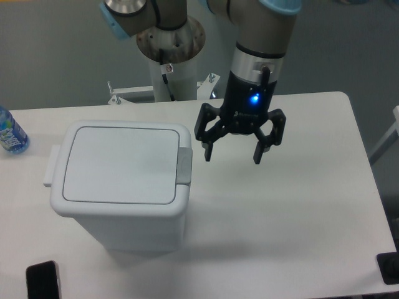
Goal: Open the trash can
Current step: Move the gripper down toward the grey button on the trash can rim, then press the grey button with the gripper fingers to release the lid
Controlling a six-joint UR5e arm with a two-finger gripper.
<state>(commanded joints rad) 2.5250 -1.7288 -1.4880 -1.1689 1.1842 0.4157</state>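
The white trash can (118,180) stands on the left half of the table with its flat lid (120,164) shut. Its grey push-button tab (186,164) sits on the right rim edge. My gripper (232,156) hangs open and empty above the table, just right of the can and a little above the tab's level. Its left fingertip is close to the tab but apart from it.
A blue water bottle (9,134) lies at the table's left edge. A black phone (42,280) lies at the front left corner. The arm's base column (170,56) stands behind the table. A dark object (389,268) sits at the front right edge.
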